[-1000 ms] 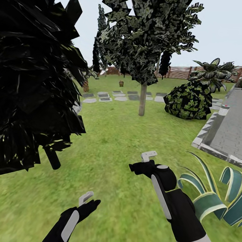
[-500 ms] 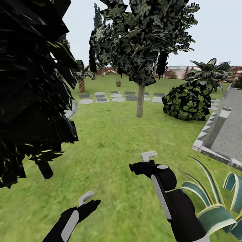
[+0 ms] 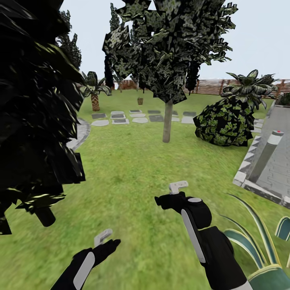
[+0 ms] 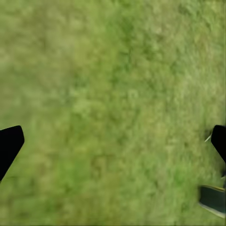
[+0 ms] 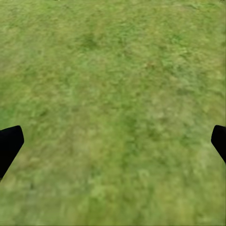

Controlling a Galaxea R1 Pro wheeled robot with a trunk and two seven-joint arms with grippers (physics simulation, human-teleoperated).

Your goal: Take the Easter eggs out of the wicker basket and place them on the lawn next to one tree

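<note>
The lawn (image 3: 133, 169) stretches ahead of me through the garden. A tree (image 3: 167, 121) with a pale straight trunk and dark foliage stands mid-distance. Far behind it a small brown thing (image 3: 140, 100) sits on the grass, too small to tell whether it is the wicker basket. The Easter eggs are out of view. My left gripper (image 3: 102, 237) and right gripper (image 3: 178, 186) hover low over bare grass. Both are open and empty, with the left gripper (image 4: 113, 141) and right gripper (image 5: 113, 141) showing fingertips far apart.
A big dark-leaved tree (image 3: 32, 121) with a dark stem (image 3: 44, 215) crowds the left. A round bush (image 3: 223, 123) and a paved area with a bollard (image 3: 268, 155) lie right. A striped-leaf plant (image 3: 257, 249) is by my right arm. Stepping stones (image 3: 137, 117) and a fence (image 3: 225, 86) lie beyond.
The whole view has shifted: the camera has moved forward, so the dark tree slid left and down and the paving slid right. Both arms keep the same pose.
</note>
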